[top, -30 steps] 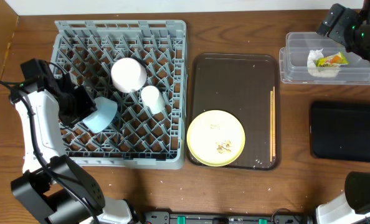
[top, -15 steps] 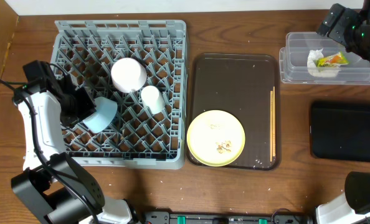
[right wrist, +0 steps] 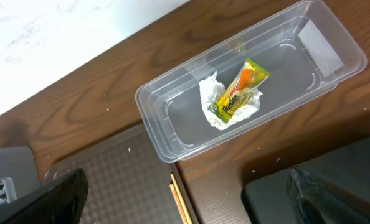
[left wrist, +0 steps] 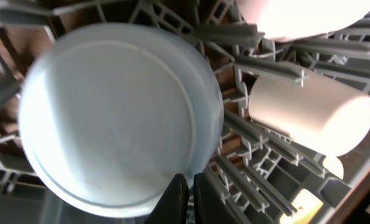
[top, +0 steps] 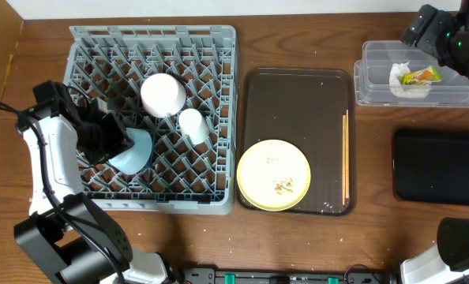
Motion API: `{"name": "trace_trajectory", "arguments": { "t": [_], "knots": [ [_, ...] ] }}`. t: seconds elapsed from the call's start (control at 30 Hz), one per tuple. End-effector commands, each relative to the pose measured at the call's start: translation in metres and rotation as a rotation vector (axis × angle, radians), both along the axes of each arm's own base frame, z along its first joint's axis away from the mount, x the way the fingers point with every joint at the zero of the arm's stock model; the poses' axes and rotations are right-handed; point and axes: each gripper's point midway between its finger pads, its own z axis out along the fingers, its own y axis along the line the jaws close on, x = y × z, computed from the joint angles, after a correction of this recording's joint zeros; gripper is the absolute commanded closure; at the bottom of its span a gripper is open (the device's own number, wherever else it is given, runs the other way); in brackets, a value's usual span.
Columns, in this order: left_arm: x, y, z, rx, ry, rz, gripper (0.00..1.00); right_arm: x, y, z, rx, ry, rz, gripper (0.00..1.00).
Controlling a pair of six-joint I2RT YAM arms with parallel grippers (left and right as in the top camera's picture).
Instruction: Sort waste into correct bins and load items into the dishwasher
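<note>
Left gripper (left wrist: 187, 193): fingers pressed nearly together, holding nothing, tips at the side of the light blue bowl (top: 133, 151) at the bottom edge of the wrist view.
Right gripper (top: 425, 30): upper right of the overhead frame, above the clear tub (top: 369, 79); fingers (right wrist: 60, 196) spread wide, holding nothing.
Light blue bowl, place: lower left part of the grey dish rack (top: 151, 33), among the pegs.
Light blue bowl, attitude: round face turned to the wrist camera; whether this is its mouth or its base cannot be told.
Obstructions near the bowl: rack pegs on all sides; white cup (top: 191, 126) just to its right; pale pink bowl (top: 163, 93) above and right of it, near the rack's middle.
White cup, attitude: lying on its side, long axis running from upper left to lower right in the overhead frame.
Clear tub, contents: crumpled white tissue (right wrist: 225, 109) with the wrapper (right wrist: 241, 93) lying on it; the wrapper's long axis runs lower left to upper right in the right wrist view.
Brown serving tray (top: 298, 87): centre of the overhead frame, just right of the rack.
Serving tray, contents: yellow plate (top: 274, 175) at its lower left, bearing crumbs (top: 282, 187); chopsticks (top: 345, 158) along its right side, long axis top to bottom.
Black tray (top: 436, 166): right edge of the frame, below the tub.
</note>
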Motion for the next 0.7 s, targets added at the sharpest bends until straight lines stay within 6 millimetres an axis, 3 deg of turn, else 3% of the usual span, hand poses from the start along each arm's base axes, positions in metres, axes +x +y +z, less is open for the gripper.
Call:
{"name": "trace_trajectory", "arguments": {
  "t": [0.0,0.23,0.37,0.57,0.67],
  "knots": [
    [-0.001,-0.009,0.0,-0.047,-0.002,-0.014,0.92,0.0,-0.002,0.002,-0.002,-0.004,-0.004,0.01],
    [0.001,-0.013,-0.003,0.0,0.004,-0.07,0.92,0.0,-0.002,0.002,-0.002,-0.004,-0.004,0.01],
    [-0.002,0.007,-0.003,0.105,0.031,-0.054,0.92,0.0,-0.002,0.002,-0.002,-0.004,-0.004,0.01],
    [0.008,0.044,0.026,0.209,-0.03,0.04,0.92,0.0,-0.002,0.002,-0.002,-0.004,-0.004,0.01],
    [0.006,0.057,0.024,0.238,-0.018,0.08,0.92,0.0,-0.002,0.002,-0.002,-0.004,-0.004,0.01]
  ]
}}
